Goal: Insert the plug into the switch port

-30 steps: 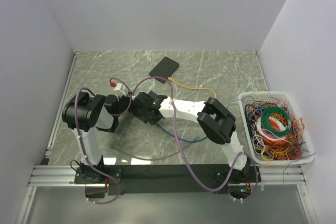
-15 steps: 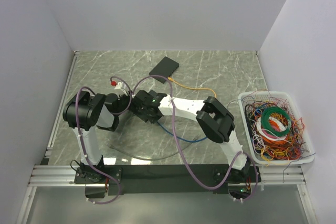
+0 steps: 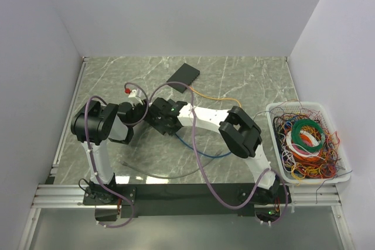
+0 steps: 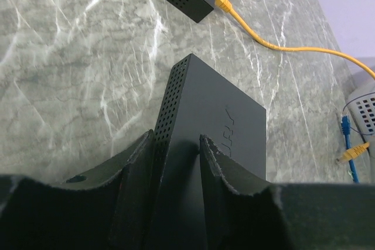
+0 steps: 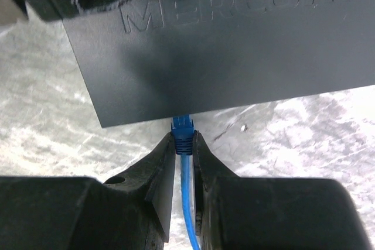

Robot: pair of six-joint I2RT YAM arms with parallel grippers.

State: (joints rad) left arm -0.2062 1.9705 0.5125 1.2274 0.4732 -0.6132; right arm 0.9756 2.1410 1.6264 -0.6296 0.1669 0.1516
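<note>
The left gripper (image 4: 176, 139) has its jaws pressed against both sides of the black switch (image 4: 217, 121). The right gripper (image 5: 183, 137) pinches the blue plug (image 5: 182, 126) with its jaws nearly together. At twelve o'clock from them, the plug's tip meets the switch's edge.

Switches counted: two. The first switch (image 3: 183, 74) lay flat on the tabletop (image 3: 252, 80); the second switch (image 4: 217, 127) was held tilted. Loose cables counted: three, namely one orange cable (image 3: 217, 98), one blue cable (image 3: 196, 152) and one grey cable. Plugs seen at close range: blue and orange plugs. Baskets: one white basket (image 3: 273, 139), its coloured wires too tangled to count.
</note>
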